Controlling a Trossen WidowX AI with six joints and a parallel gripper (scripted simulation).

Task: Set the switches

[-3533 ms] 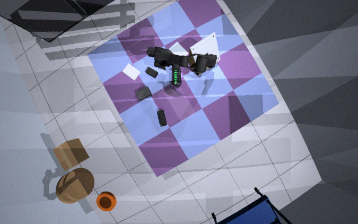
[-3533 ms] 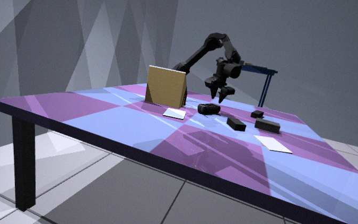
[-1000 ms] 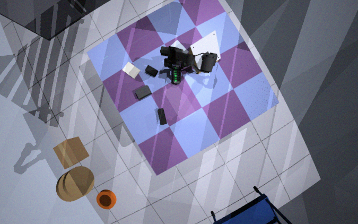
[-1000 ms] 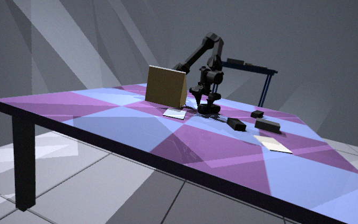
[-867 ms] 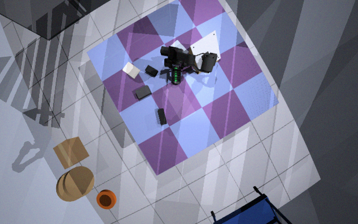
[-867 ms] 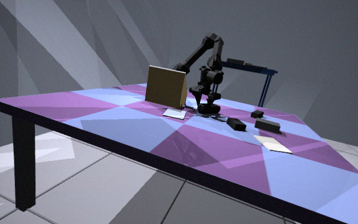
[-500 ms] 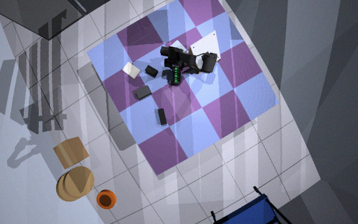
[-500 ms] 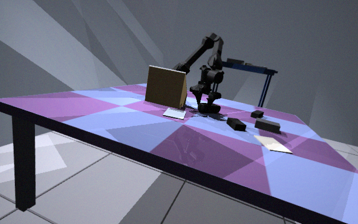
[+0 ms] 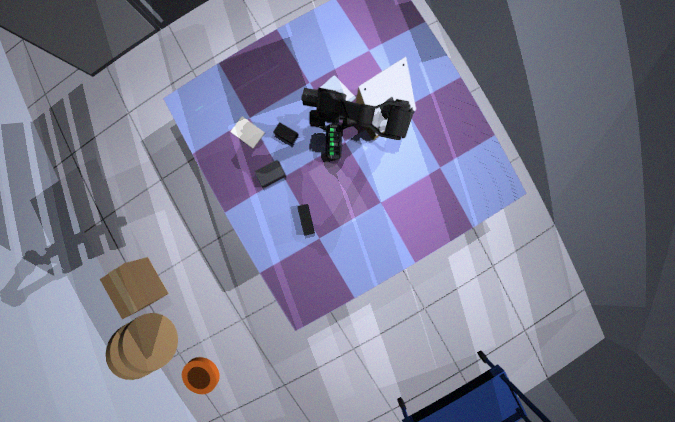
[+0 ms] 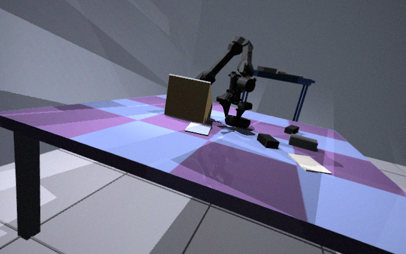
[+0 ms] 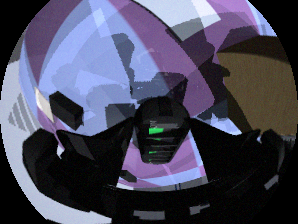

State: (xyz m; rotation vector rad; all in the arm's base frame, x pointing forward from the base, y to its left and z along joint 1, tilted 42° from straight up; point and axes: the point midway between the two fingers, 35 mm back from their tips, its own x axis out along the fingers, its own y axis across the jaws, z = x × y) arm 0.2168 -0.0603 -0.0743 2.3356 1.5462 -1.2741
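Gripper (image 9: 332,134) (image 10: 233,116) (image 11: 162,120) is closed, by appearance, on the controller unit (image 9: 332,146) (image 10: 238,121) (image 11: 161,145), one finger against each long side. The unit is slightly tilted, just above the desk (image 9: 423,230) (image 10: 128,142), well inboard of all four edges and, in the top view, nearer the upper-left edge than the lower-right edge. Green switch faces show from above; their individual settings are not reliably legible, and the label is hidden.

Handling, as judged: the unit is rigid and fairly light, with smooth sides liable to slip or pivot. Grip the long sides near mid-length; keep the fingers off the rockers. Expose the underside for label reading before setting switches, then lower the base flat.

Next outward, the white plate (image 9: 333,85) (image 10: 198,129) lies beside the wedge-shaped stand (image 9: 392,86) (image 10: 186,98). Toward the left edge lie the nearer black block (image 9: 286,133) (image 10: 267,141) (image 11: 66,110), the grey block (image 9: 270,174) (image 10: 303,142) and the cream card (image 9: 246,132) (image 10: 310,163). Another black block (image 9: 305,219) (image 10: 291,129) lies toward the bottom corner.
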